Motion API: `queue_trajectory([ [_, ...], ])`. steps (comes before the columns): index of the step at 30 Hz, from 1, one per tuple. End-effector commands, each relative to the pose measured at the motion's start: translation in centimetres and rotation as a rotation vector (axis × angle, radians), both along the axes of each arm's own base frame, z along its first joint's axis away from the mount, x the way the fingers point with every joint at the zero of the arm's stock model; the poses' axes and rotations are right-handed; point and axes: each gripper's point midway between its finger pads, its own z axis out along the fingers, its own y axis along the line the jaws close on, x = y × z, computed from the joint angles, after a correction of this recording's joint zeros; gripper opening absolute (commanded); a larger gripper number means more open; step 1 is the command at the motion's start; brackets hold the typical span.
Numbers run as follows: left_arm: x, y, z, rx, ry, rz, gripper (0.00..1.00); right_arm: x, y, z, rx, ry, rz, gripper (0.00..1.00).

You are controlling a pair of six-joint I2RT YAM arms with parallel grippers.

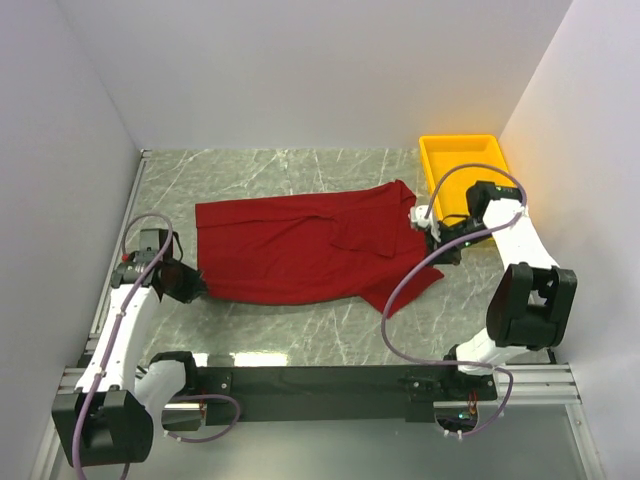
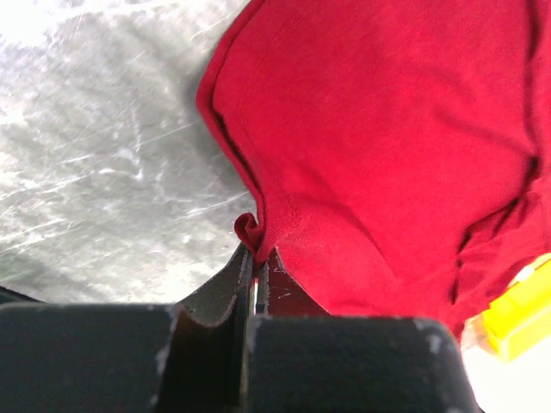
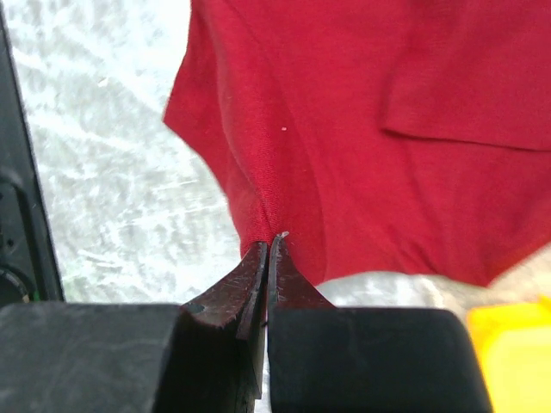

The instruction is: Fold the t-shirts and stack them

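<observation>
One dark red t-shirt (image 1: 300, 250) lies spread across the marble table, stretched between my two grippers. My left gripper (image 1: 197, 285) is shut on the shirt's near left edge; in the left wrist view the jaws (image 2: 256, 251) pinch a small fold of the red cloth (image 2: 387, 138). My right gripper (image 1: 428, 235) is shut on the shirt's right edge; in the right wrist view the jaws (image 3: 269, 245) clamp the red cloth (image 3: 362, 129). A sleeve or flap lies folded over near the right end. The collar tag is not visible.
A yellow plastic tray (image 1: 462, 170) stands at the back right, just behind my right arm; its corner shows in the left wrist view (image 2: 521, 310) and the right wrist view (image 3: 512, 353). White walls enclose the table on three sides.
</observation>
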Motion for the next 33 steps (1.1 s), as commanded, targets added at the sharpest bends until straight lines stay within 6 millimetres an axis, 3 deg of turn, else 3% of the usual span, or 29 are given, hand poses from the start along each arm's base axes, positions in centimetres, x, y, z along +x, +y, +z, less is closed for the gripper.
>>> queue_trajectory([
  [1,1.4,1.0,2.0,0.032,-0.062,0.01,0.0,1.1,0.4,2.7,0.08,0.018,-0.076,0.0],
  [10,3.7,2.0,3.3,0.004,-0.128,0.018,0.0,4.1,-0.2,3.9,0.134,0.032,-0.178,0.0],
  [16,5.7,2.3,3.0,-0.018,-0.132,-0.004,0.01,6.3,-0.2,3.9,0.158,0.063,-0.253,0.0],
  [25,7.9,2.4,1.4,-0.04,-0.091,-0.053,0.0,9.7,-0.4,3.1,0.18,0.125,-0.338,0.0],
  [33,9.3,2.3,-0.3,-0.06,-0.059,-0.079,0.01,10.9,-0.4,1.7,0.165,0.163,-0.378,0.0],
])
